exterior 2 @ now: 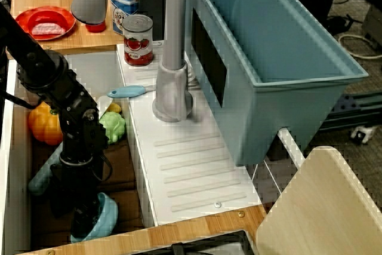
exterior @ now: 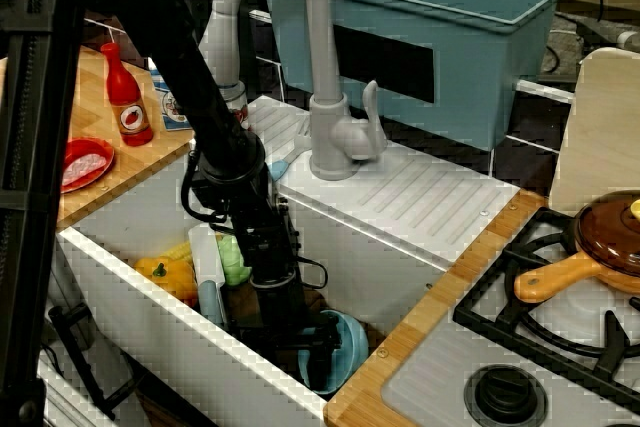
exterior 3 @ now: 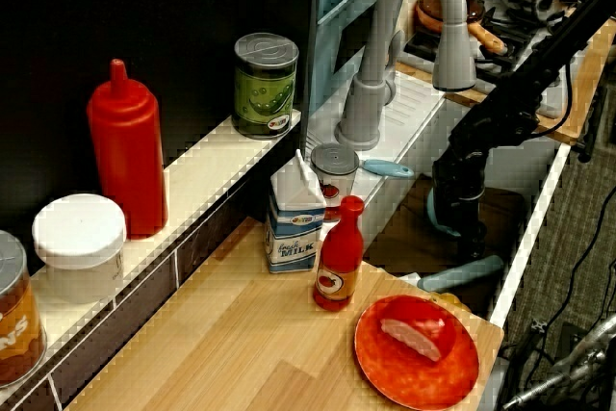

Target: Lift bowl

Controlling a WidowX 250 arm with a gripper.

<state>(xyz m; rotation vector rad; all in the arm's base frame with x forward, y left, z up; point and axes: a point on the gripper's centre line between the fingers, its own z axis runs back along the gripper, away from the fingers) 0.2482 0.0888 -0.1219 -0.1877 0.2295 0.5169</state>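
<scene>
Grasp step, by my reading: the gripper [exterior: 318,347] is down in the sink [exterior: 150,332] at the bowl [exterior: 347,347], which sits tilted in the corner nearest the stove; jaw state cannot be told; next move needs a confirmed hold, then a straight rise.

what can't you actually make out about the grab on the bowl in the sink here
- The fingers: in the front view the gripper body covers them, so open or shut is unclear.
- Contact with the bowl: in the view from above the arm hides most of the bowl.
- The bowl's underside: sink wall blocks it, so lifted or resting is unclear.
- The counter-end view: the arm hides the bowl.
</scene>
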